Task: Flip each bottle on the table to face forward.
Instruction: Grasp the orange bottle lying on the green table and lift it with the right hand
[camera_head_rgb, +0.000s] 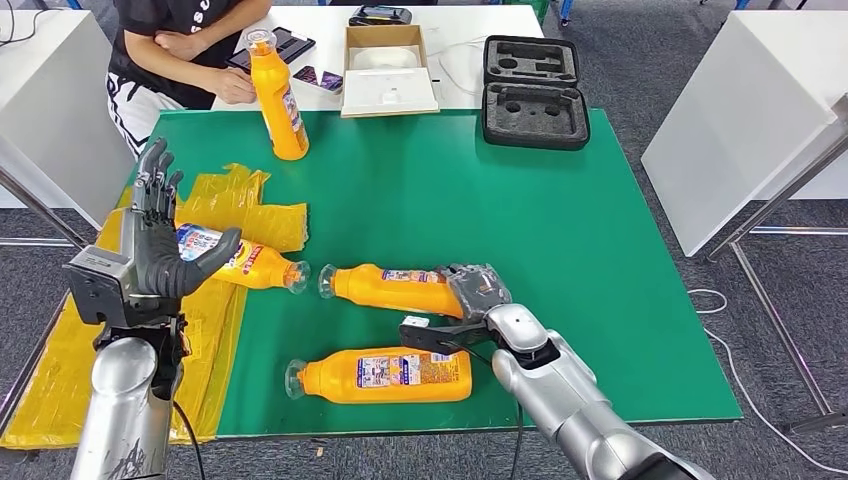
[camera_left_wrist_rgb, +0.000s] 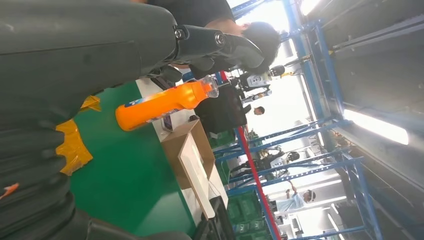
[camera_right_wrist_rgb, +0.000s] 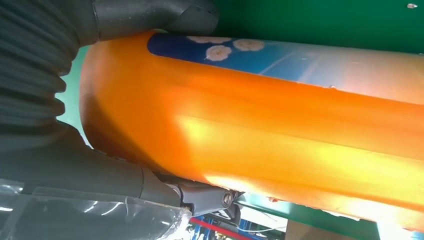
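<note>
From the head view, four glossy orange plastic bottles sit on the flat green tabletop (camera_head_rgb: 560, 250). One standing bottle (camera_head_rgb: 278, 96) is upright at the far edge, near a seated person (camera_head_rgb: 180, 50). The left bottle (camera_head_rgb: 240, 262) lies on crinkled yellow tape (camera_head_rgb: 235, 205), behind the left hand (camera_head_rgb: 160, 250), whose dark fingers are spread and hold nothing. The middle bottle (camera_head_rgb: 395, 289) lies on its side, its base gripped by the right hand (camera_head_rgb: 478, 292). The near bottle (camera_head_rgb: 385, 376) lies label-up by the front edge. An open cardboard box (camera_head_rgb: 388, 70) and a black foam-lined case (camera_head_rgb: 532, 90) rest beyond.

The left wrist view shows the standing bottle (camera_left_wrist_rgb: 165, 102), clear-capped, against the green surface.

In the right wrist view, the middle bottle's (camera_right_wrist_rgb: 280, 145) smooth rounded body lies clasped between grey thumb and fingers (camera_right_wrist_rgb: 150, 17).
</note>
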